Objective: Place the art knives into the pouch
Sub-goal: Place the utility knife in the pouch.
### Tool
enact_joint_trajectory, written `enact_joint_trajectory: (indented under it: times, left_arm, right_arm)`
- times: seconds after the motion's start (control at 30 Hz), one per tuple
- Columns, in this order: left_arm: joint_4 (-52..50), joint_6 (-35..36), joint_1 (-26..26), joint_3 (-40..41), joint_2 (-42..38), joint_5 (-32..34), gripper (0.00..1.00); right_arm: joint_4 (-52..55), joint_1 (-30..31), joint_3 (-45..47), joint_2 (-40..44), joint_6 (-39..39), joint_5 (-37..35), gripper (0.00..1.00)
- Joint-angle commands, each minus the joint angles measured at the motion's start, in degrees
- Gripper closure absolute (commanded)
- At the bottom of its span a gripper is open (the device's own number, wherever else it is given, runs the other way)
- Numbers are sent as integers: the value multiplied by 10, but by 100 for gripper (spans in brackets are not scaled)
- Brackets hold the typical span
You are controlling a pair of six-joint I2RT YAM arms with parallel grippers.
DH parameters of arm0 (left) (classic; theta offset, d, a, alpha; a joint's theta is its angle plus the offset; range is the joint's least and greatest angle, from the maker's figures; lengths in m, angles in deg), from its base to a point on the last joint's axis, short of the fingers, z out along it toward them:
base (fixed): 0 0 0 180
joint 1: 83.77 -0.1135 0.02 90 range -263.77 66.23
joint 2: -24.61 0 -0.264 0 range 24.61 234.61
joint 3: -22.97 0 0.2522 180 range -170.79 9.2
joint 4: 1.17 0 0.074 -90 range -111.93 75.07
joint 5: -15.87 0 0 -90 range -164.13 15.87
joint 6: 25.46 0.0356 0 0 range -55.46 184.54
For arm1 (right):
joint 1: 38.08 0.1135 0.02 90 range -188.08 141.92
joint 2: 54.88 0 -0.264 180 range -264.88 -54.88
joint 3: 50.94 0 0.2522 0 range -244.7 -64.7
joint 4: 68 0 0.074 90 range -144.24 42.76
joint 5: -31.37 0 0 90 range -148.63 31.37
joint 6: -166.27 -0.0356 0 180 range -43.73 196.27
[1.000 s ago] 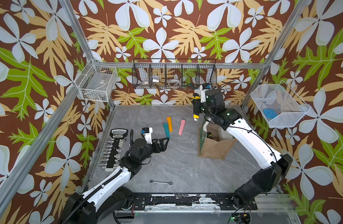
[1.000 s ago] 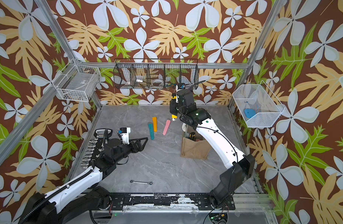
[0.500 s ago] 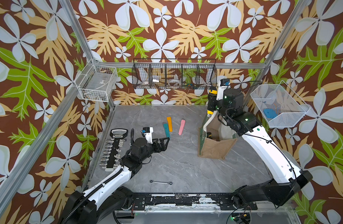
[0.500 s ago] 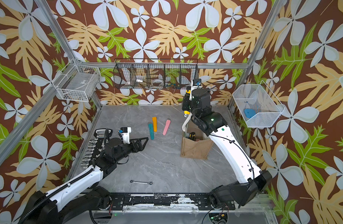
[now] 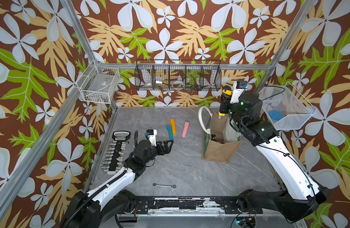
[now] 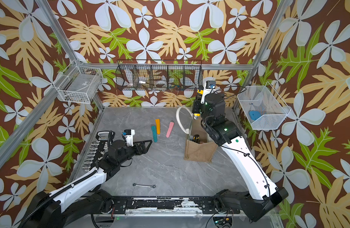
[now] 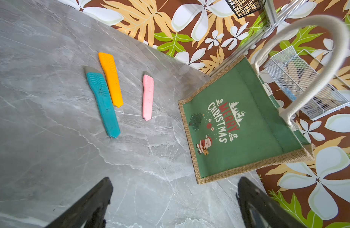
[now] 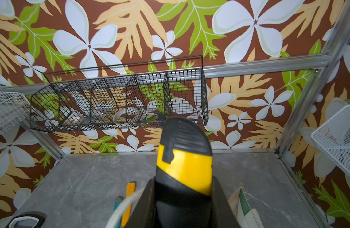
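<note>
Over the open mouth of the pouch (image 5: 219, 152), the right gripper (image 5: 224, 105) is clamped on the art knife (image 5: 226, 92), long axis near upright, tip pointing down. Only the right wrist view shows its ribbed black butt; both top views show the left gripper (image 5: 167, 147), jaws apart, near 3 coloured cutters (image 5: 172, 126).

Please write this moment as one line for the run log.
right gripper: shut on art knife, tip down over pouch mouth | left gripper: open, above table | release: not yet
</note>
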Motion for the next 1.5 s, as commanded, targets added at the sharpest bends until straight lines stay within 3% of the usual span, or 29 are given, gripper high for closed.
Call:
enact_joint_trajectory:
  times: [0.0,0.3,0.6,0.67,0.83,0.97,1.23,1.47]
  left_arm:
    - [21,-4,-1,-5,4,-7,0]
    - [21,-5,0,-3,9,-7,0]
    - [25,-6,0,-4,15,-8,0]
    - [25,-6,-1,-6,18,-12,0]
    - [25,-7,-1,-6,20,-20,0]
    - [32,-10,-1,0,24,-11,0]
    - [40,-13,0,-6,46,-24,0]
    - [53,-22,-1,-8,50,-36,0]
  right_arm:
    - [-22,-5,36,5,-9,-22,81]
    - [-44,-75,169,-7,-87,35,85]
    - [-33,-78,221,-25,-114,50,84]
    - [-26,-78,222,-24,-114,52,75]
    - [4,-78,211,-8,-107,34,33]
    - [5,-78,211,16,-113,53,17]
    - [18,-73,198,41,-114,93,10]
    - [43,-9,138,29,-87,76,10]
